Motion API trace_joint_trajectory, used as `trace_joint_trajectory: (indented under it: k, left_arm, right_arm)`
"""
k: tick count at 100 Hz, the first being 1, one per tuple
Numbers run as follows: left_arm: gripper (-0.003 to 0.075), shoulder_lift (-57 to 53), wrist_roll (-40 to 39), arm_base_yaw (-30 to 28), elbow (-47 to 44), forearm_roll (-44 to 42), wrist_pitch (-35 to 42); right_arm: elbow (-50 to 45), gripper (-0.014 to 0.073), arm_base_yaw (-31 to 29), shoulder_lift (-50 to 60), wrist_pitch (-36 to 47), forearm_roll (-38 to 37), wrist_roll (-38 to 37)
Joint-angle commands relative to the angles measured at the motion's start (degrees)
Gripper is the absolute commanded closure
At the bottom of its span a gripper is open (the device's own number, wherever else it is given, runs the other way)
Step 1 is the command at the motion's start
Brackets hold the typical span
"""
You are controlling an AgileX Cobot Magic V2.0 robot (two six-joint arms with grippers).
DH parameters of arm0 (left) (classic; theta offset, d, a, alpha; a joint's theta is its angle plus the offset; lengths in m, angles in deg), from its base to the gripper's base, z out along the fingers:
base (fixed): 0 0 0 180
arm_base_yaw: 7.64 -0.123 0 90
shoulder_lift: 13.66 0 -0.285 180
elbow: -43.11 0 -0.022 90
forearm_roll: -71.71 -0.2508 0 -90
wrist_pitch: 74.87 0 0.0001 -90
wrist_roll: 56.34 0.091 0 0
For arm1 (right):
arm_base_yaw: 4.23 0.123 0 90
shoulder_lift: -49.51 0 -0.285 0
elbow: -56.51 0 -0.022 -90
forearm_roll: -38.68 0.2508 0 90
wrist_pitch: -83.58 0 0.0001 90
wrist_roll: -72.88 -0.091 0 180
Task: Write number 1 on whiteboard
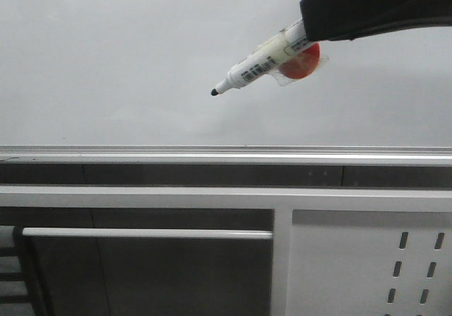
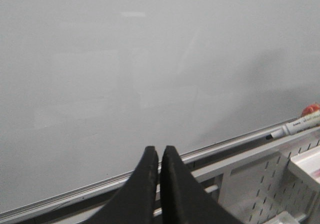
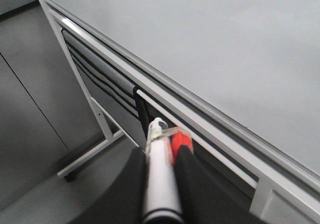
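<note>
The whiteboard (image 1: 141, 54) is a glossy pale grey board with a silver bottom rail (image 1: 212, 153); it fills the left wrist view (image 2: 125, 73) and shows in the right wrist view (image 3: 210, 43). No number 1 stroke shows on it. My right gripper (image 1: 318, 30) is shut on a white marker pen (image 1: 258, 65) with a red taped piece (image 1: 300, 63); its black tip (image 1: 214, 92) points down-left, well out in front of the board. The pen also shows in the right wrist view (image 3: 161, 179) and the left wrist view (image 2: 299, 126). My left gripper (image 2: 159, 151) is shut and empty, well back from the rail.
Below the rail is a white metal frame with a horizontal bar (image 1: 148, 233) and a white perforated panel (image 1: 374, 266). The stand's leg (image 3: 90, 156) reaches the grey floor.
</note>
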Motion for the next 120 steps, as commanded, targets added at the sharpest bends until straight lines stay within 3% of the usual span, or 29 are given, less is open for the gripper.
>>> trace_joint_trajectory:
  k: [1, 36, 62, 84, 120]
  left_arm:
    - [0.0738, -2.1, -2.3, -0.9, 0.1, -0.4, 2.8]
    - [0.0738, -6.0, -2.5, -10.9, -2.8, -1.8, 4.6]
    - [0.0738, -6.0, -2.7, -19.3, -2.9, -1.5, 4.9]
    - [0.0738, -6.0, -3.4, -19.8, -3.0, -0.1, 4.9]
    - [0.0738, -6.0, -3.4, -19.8, -4.4, -0.1, 4.6]
  right_arm:
    - [1.6, 0.0673, 0.0, 0.6, 5.2, -0.1, 0.6]
    - [1.1, 0.0672, 0.0, 0.6, 10.2, -4.3, 0.6]
    - [-7.4, 0.0643, 3.8, -0.1, 30.0, -5.1, 0.6]
    - [-13.4, 0.0643, 8.2, -1.4, 42.6, -0.5, 0.6]
    - [-16.9, 0.0644, 9.5, -2.9, 49.1, -2.2, 3.3]
